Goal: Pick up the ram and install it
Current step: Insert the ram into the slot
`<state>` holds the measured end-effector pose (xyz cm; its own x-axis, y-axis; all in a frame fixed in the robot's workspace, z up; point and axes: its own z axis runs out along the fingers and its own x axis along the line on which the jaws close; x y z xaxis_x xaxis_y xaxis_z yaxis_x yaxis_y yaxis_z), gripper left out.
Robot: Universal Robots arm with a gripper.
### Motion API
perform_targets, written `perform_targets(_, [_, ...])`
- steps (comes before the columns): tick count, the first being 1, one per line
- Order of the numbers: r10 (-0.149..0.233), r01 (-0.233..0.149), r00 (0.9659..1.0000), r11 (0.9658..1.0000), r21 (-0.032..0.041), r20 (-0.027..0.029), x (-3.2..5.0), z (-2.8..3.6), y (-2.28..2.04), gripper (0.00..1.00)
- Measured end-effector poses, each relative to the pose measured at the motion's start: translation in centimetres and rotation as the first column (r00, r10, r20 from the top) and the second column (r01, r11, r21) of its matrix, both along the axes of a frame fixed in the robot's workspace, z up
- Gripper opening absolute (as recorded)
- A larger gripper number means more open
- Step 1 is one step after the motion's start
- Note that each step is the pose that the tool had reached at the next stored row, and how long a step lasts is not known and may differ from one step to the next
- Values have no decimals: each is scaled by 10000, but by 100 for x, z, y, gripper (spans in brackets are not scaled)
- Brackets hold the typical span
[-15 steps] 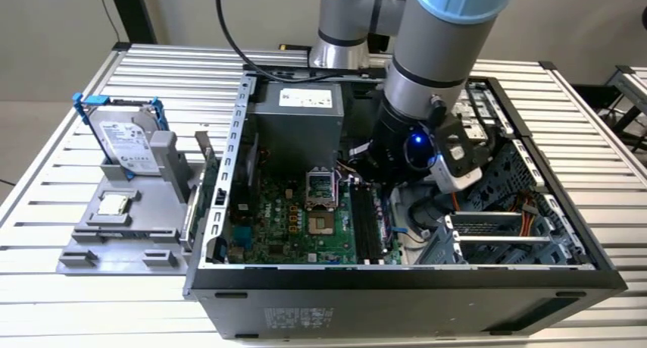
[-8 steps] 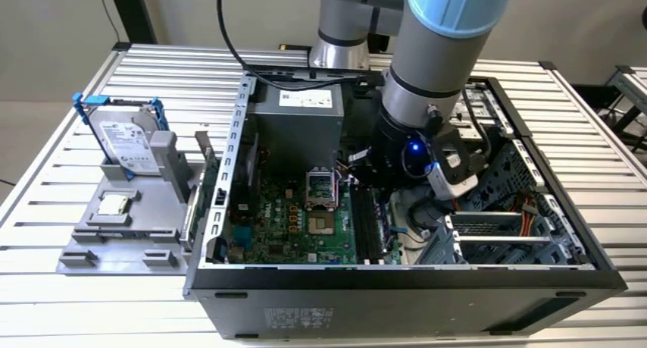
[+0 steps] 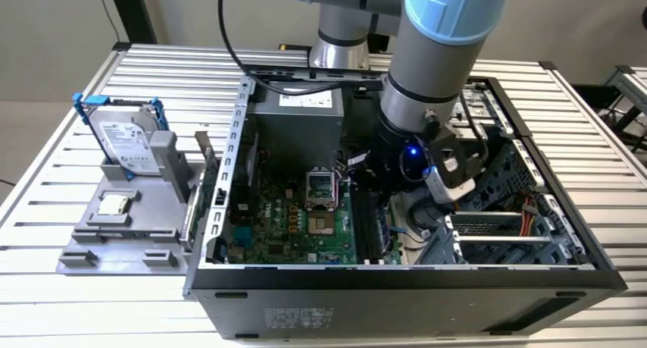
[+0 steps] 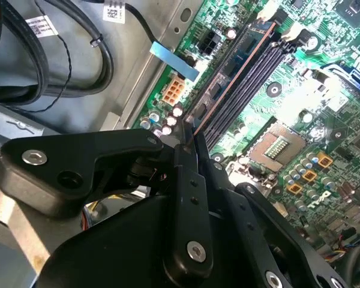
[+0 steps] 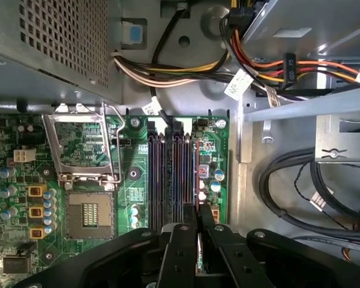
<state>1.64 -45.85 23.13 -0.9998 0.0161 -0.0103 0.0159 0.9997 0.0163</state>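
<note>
Fingers [image 4: 189, 144] pinch the ram [image 4: 228, 84] edge-on (thin strip betw. the black pads), low over the memory slots [image 5: 168, 174] on the green motherboard [image 3: 293, 219] inside the open PC case [image 3: 404, 276], beside the empty CPU socket [image 5: 90, 216].

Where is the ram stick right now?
The ram is inside the computer case, held on edge in the gripper over the memory slots, beside the open CPU socket on the motherboard.
</note>
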Motion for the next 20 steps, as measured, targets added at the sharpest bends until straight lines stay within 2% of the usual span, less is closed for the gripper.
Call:
perform_targets(12, [3, -3, 10000, 10000, -2, 0, -19, -70, 0, 0])
perform_targets(20, [13, -13, 10000, 10000, -1, 0, -39, -77, 0, 0])
